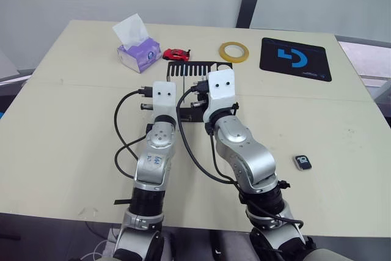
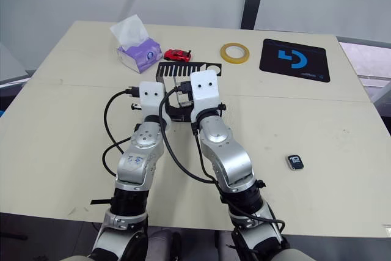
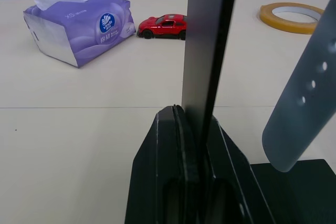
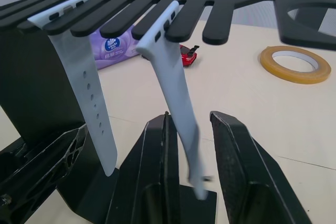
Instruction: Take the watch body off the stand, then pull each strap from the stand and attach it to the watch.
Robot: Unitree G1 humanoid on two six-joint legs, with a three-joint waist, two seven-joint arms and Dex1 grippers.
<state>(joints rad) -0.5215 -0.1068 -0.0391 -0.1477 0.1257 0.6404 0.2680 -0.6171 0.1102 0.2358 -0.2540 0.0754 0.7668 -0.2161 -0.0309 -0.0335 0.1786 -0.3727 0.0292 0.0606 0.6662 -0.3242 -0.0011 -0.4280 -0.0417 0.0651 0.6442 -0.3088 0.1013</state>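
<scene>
- The left gripper (image 3: 191, 129) is clamped on the stand's (image 3: 206, 51) upright post.
- The right gripper (image 4: 189, 124) is spread around the plain strap (image 4: 176, 103), which hangs between its fingers from the comb; contact seems absent, though that is hard to judge.
- The holed strap (image 4: 86, 87) hangs just beside the right gripper.
- The watch body (image 1: 302, 162) lies on the table (image 1: 73, 126), nearer the robot than the right gripper and to the right of it.

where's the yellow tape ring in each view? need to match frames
Left eye: tape ring on the table's far side, next to the mouse pad.
Right eye: same spot.
Left wrist: upper right corner.
Right wrist: right side, beyond the stand.
Shared landmark: red toy car.
</scene>
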